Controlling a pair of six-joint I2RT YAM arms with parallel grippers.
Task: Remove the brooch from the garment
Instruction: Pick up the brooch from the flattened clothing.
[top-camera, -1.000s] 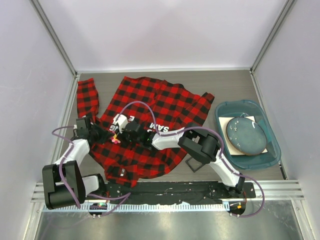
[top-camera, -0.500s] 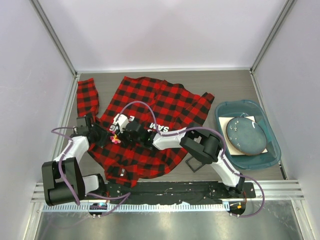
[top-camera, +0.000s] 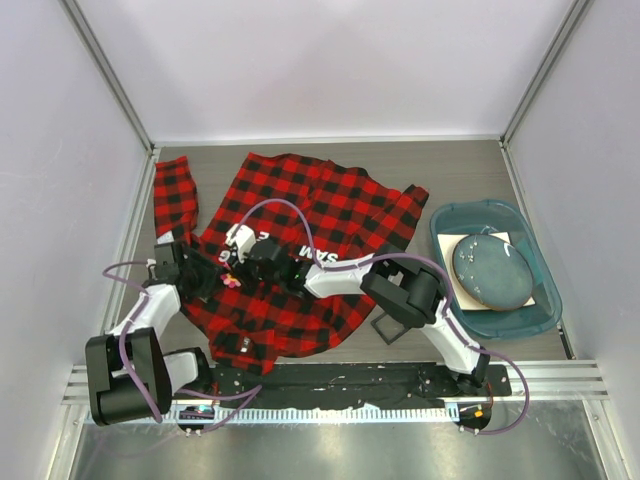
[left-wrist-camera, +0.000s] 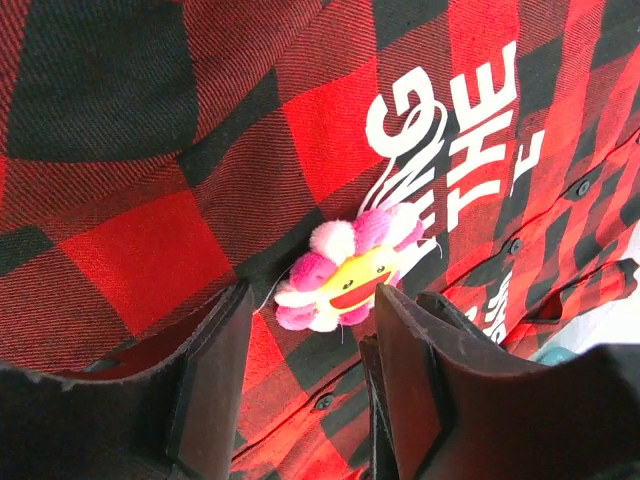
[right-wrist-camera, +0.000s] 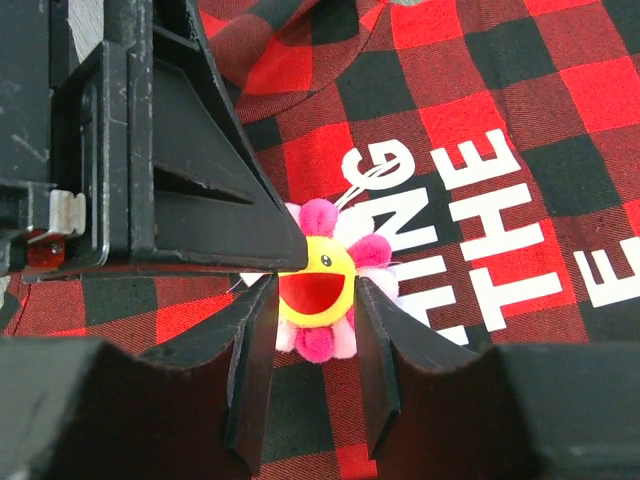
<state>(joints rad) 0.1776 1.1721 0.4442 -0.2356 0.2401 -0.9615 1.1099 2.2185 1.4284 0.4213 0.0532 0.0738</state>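
The garment (top-camera: 330, 210), a red-and-black check shirt with white lettering, lies spread on the table. The brooch (top-camera: 230, 281), a pink flower with a yellow smiling centre, sits on it by the lettering. My left gripper (top-camera: 214, 277) is open, and the brooch (left-wrist-camera: 352, 277) lies just ahead of its spread tips (left-wrist-camera: 312, 300). My right gripper (top-camera: 243, 276) comes from the opposite side. In the right wrist view its fingers (right-wrist-camera: 313, 290) stand on either side of the brooch's yellow face (right-wrist-camera: 318, 285), close to it but not clamped. The left gripper's finger (right-wrist-camera: 170, 180) overlaps the brooch's upper left.
A teal tub (top-camera: 437, 240) holding a grey round plate (top-camera: 490, 270) stands at the right. A black square frame (top-camera: 388, 328) lies by the shirt's lower right hem. White walls enclose the table on three sides.
My left gripper has opened and moved down slightly by the brooch. The right gripper's jaws have widened around the brooch. The brooch stays on the shirt.
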